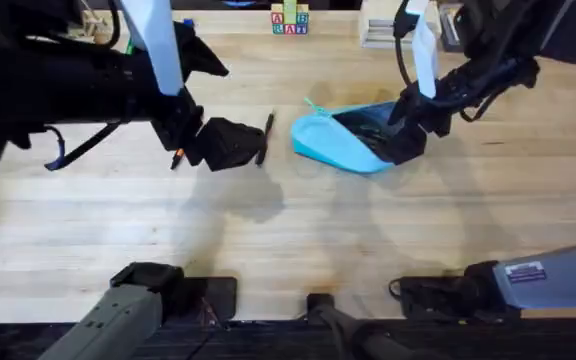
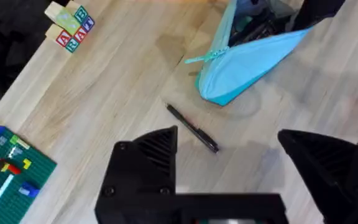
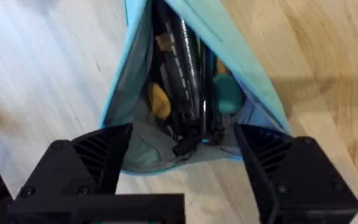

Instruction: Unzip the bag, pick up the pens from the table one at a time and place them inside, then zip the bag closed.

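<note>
The light blue bag (image 1: 333,143) lies unzipped at mid-table, its mouth gaping towards the right. In the right wrist view the bag (image 3: 253,74) holds dark pens and yellow and green items against a dark lining. My right gripper (image 1: 405,137) is open, its fingers (image 3: 95,155) straddling the bag's right end. A black pen (image 1: 265,137) lies on the table (image 1: 288,230) just left of the bag. My left gripper (image 2: 229,165) hovers open over the black pen (image 2: 193,127). An orange pen end (image 1: 176,158) peeks out under the left arm.
Alphabet blocks (image 1: 290,20) stand at the table's back edge, with a white object (image 1: 380,30) to their right. A green brick plate (image 2: 11,177) with small bricks lies far left. Bare wood stretches in front of the bag.
</note>
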You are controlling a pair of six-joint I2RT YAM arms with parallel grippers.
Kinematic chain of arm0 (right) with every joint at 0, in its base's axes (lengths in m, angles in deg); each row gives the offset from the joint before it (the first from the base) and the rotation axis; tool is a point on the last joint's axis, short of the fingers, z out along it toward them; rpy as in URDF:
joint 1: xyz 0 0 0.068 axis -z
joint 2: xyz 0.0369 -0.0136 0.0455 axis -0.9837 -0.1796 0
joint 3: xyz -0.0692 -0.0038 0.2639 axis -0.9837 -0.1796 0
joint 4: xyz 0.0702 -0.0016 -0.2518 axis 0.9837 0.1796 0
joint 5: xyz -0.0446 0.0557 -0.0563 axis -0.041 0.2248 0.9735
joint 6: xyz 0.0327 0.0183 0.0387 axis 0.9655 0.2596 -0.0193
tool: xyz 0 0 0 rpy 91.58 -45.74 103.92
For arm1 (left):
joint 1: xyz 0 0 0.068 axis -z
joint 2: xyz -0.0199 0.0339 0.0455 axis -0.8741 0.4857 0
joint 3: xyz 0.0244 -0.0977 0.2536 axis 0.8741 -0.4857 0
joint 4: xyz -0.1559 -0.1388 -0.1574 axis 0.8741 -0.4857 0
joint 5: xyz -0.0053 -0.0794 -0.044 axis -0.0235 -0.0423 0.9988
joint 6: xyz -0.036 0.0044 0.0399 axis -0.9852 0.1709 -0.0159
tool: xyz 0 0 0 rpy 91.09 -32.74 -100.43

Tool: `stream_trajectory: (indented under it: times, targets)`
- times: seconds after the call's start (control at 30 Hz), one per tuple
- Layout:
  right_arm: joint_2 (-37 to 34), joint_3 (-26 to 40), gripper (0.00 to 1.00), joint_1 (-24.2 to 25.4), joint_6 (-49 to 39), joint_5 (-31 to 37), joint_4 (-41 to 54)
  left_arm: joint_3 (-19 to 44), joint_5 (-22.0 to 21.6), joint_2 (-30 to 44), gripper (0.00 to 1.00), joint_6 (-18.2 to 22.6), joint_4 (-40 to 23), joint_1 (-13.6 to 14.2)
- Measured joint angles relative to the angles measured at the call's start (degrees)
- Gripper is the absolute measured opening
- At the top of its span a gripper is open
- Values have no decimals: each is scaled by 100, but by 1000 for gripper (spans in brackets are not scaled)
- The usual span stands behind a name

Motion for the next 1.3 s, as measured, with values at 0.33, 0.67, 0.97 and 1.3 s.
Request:
stream_trajectory:
  times: [0.33, 0.67, 0.97, 1.3]
  targets:
    - [345, 34, 997, -2, 736, -20, 41, 0, 1, 0, 994, 0, 0, 0]
    - [1237, 116, 997, -2, 1472, -21, 372, 0, 1, 0, 994, 0, 0, 0]
    - [1996, 116, 997, -2, 2537, 319, 733, 0, -58, 0, 994, 0, 0, 0]
    - [3112, 116, 997, -2, 3026, 457, 1144, 0, -329, 0, 994, -68, 2, 0]
